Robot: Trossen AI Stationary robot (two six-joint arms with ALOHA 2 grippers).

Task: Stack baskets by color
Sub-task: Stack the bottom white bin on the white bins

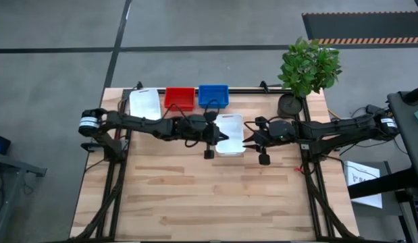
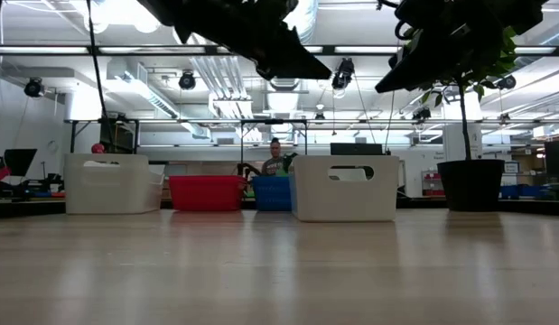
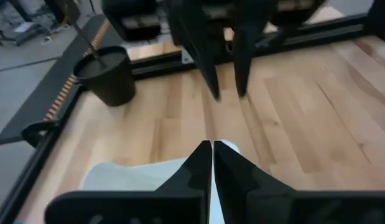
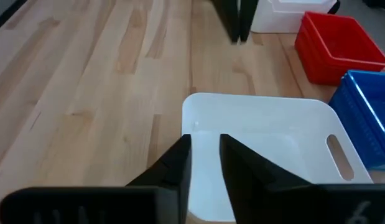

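A white basket rests on its base at the middle of the table, also seen as the white basket and the white basket. Along the far edge stand another white basket, a red basket and a blue basket. My left gripper is shut and holds nothing, above the middle basket's left edge. My right gripper hovers over that basket's right edge with a small gap between its fingers. The low view shows both grippers well above the basket.
A black plant pot with a green plant stands at the far right corner. A black frame rail runs along the far edge. The near half of the table is bare wood. A person is in the room behind.
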